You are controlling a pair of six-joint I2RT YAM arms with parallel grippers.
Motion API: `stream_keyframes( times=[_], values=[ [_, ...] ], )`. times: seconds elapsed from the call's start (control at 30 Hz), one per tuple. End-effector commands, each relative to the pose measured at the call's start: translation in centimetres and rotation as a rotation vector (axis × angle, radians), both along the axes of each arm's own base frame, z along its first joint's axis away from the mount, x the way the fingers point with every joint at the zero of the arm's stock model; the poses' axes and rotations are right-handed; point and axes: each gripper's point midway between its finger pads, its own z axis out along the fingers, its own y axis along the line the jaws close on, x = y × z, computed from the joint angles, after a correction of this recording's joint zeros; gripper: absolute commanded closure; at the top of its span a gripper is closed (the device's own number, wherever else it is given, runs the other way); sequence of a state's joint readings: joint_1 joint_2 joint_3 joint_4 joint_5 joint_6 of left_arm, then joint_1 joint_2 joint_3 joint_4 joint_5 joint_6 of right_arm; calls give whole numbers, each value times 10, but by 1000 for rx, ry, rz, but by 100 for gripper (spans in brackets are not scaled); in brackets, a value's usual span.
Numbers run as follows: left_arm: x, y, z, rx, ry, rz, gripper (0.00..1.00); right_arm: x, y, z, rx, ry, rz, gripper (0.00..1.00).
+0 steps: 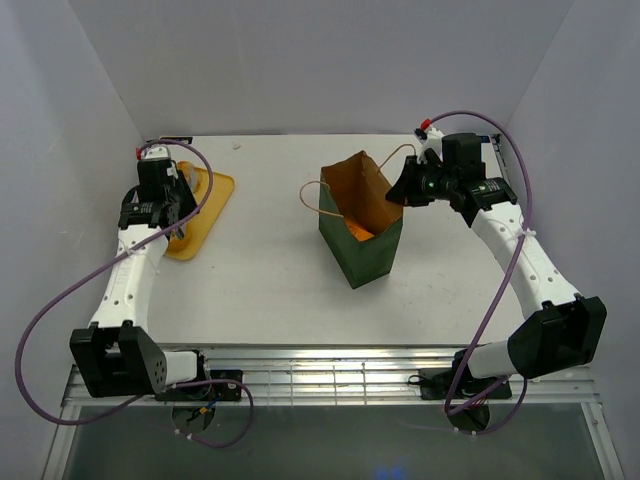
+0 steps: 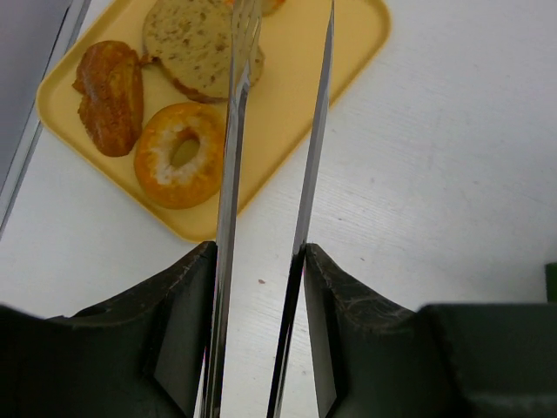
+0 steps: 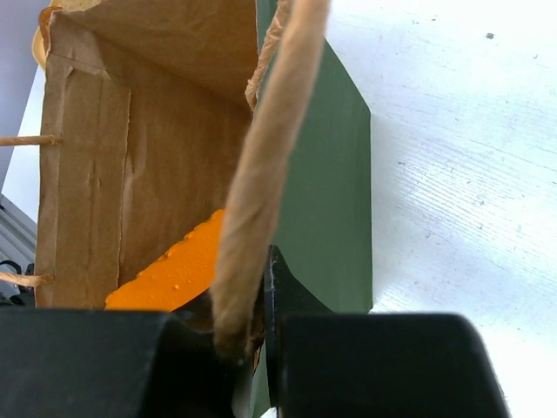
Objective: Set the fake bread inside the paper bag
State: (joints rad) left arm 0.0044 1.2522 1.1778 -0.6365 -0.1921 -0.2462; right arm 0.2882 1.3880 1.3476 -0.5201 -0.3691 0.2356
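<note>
**Slip risks at both ends**

Left gripper clamps the metal tongs, blades apart, over the yellow tray, where a bagel and other fake bread lie upper left in its view. Right gripper pinches the rim of the paper bag; an orange piece lies inside. The rim could slip and slump the bag; smooth blades may drop bread.

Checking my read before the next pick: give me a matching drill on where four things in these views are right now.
Things:
1. ring bagel
2. orange bread piece
3. paper bag's rim
4. metal tongs

Places:
A. inside the paper bag
B. pinched in the right gripper
C. on the yellow tray
D. held by the left gripper

Pairs: 1-C, 2-A, 3-B, 4-D.
</note>
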Motion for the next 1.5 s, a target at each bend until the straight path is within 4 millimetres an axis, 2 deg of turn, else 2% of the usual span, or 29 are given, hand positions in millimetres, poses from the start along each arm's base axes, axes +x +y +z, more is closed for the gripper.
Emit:
stream_keyframes(
  times=[0.0, 0.2, 0.3, 0.57, 0.8, 1.17, 1.27, 1.47],
  values=[
    [13, 24, 2, -45, 3, 72, 47, -2, 3, 6, 19, -37, 23, 91],
    [19, 33, -18, -70, 62, 116, 48, -3, 1, 5, 9, -43, 24, 89],
    [8, 32, -24, -81, 87, 134, 48, -5, 4, 4, 19, -38, 40, 89],
    [-45, 27, -22, -97, 107, 171, 46, -8, 5, -3, 25, -36, 51, 88],
    [-66, 29, -40, -81, 181, 187, 46, -10, 8, -10, 35, -21, 68, 87],
    [-65, 39, -62, -18, 221, 192, 42, -10, 8, -13, 36, -22, 69, 87],
    [-63, 38, -69, -18, 225, 180, 42, -10, 7, -14, 32, -22, 64, 87],
    [-53, 34, -71, -29, 193, 139, 42, -11, 7, -15, 32, -24, 65, 87]
  ],
)
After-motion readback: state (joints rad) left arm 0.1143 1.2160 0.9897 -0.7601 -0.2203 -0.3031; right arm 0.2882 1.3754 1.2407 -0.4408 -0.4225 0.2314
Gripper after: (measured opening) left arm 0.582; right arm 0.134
